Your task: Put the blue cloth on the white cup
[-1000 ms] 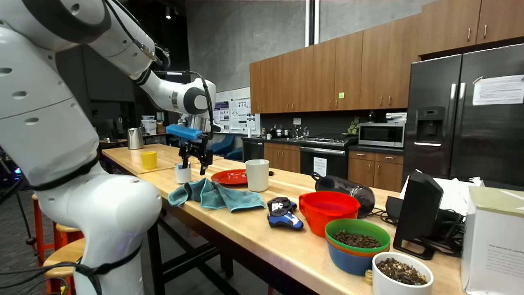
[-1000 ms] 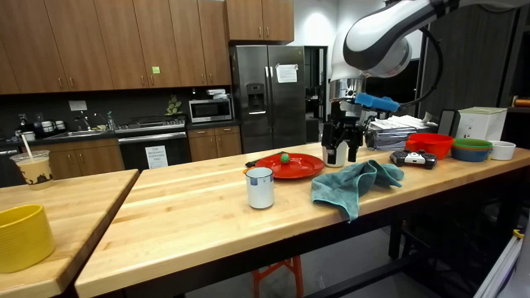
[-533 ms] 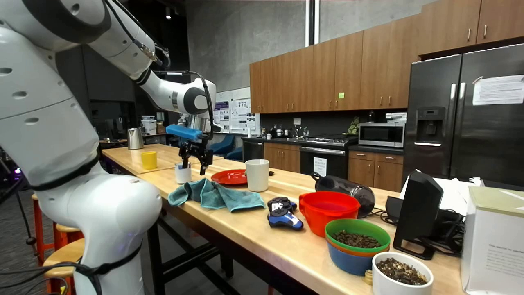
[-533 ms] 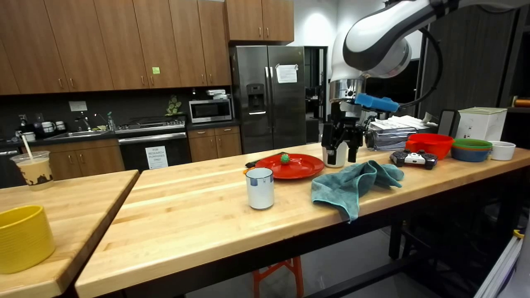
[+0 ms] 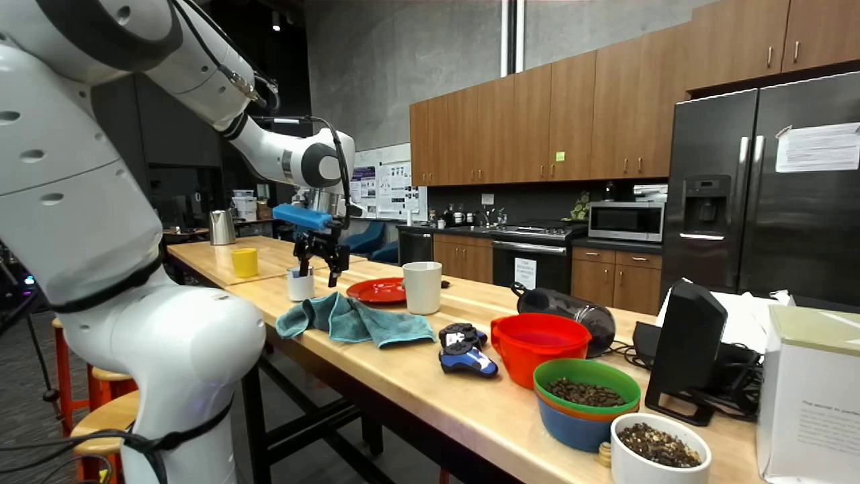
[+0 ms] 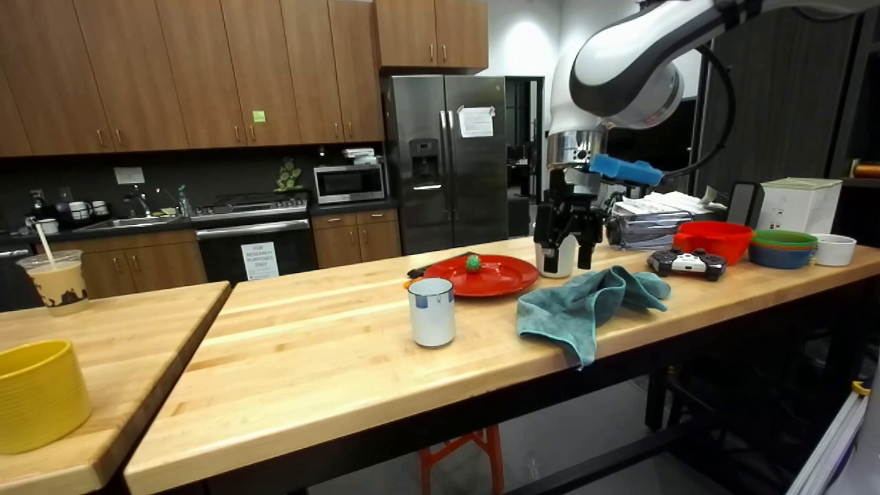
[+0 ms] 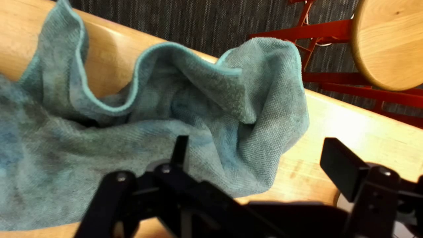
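The smooth white arm [image 5: 101,215] has rounded shells [image 5: 175,343] pitted with grey recesses [image 5: 31,156], black bands [image 5: 131,50], a curved black cable [image 6: 729,103], a silver wrist collar [image 6: 576,149] and a blue block [image 6: 627,170], its angular black gripper [image 7: 257,153] studded with shiny screws [image 7: 166,169].

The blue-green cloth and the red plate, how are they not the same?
Colour: the cloth is blue-green with darker blotches, while the plate is red.
Shape: the cloth is rumpled into folds, while the plate is round.
Place: a bit of the cloth droops over the edge of the wooden table, while the plate sits fully on top.
Same: both rest on that one table.
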`<state>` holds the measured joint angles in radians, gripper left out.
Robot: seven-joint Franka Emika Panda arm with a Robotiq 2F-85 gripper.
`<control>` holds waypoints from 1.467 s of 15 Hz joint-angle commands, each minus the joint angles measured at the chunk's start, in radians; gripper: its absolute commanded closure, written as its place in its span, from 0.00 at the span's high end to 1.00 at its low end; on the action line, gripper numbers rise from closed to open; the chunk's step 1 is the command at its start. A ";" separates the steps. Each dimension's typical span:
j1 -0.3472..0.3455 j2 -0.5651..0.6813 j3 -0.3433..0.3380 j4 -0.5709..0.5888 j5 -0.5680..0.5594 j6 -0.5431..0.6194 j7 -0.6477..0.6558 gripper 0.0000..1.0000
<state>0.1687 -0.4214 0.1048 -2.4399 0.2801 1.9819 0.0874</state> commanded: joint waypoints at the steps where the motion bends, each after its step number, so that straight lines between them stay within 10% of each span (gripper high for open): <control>1: -0.009 0.000 0.007 0.002 0.003 -0.003 -0.003 1.00; 22: -0.001 0.010 0.002 -0.009 0.023 -0.004 -0.024 1.00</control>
<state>0.1686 -0.4203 0.1067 -2.4474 0.2804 1.9813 0.0834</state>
